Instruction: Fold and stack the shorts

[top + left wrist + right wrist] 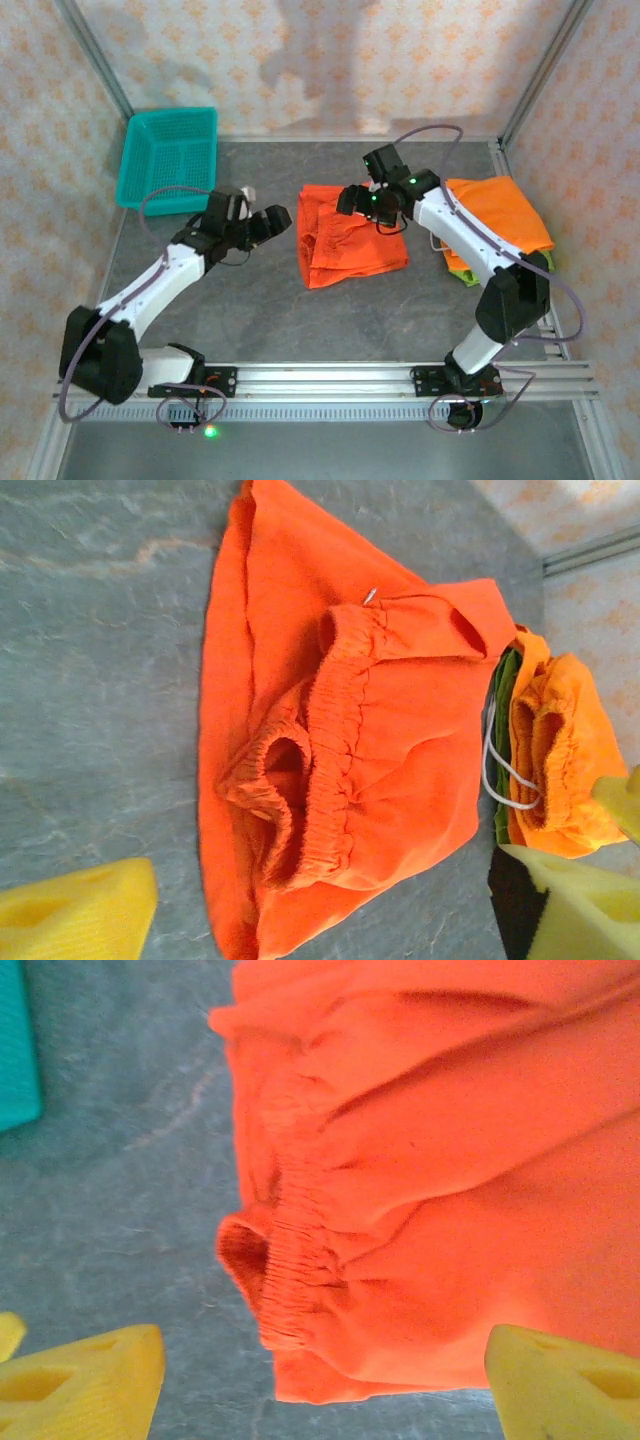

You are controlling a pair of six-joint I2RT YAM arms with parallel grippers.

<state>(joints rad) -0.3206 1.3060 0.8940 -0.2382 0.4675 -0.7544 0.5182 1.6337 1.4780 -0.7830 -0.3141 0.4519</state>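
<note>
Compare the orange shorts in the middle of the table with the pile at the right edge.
The middle shorts lie alone on the table; the right pile is layered, lime green shorts peeking out beneath. The middle shorts look redder, the pile's top a lighter orange. The middle shorts are creased, the pile's top smoother. Both are orange fabric.

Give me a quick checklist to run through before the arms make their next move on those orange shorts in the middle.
1. Left gripper open, holding nothing: ok.
2. Right gripper open above the middle shorts, holding nothing: ok.
3. The middle shorts folded flat: not ok, waistband bunched.
4. The middle shorts on the stack: not ok, they lie apart from it.
5. The stack at right, orange over lime green: ok.
</note>
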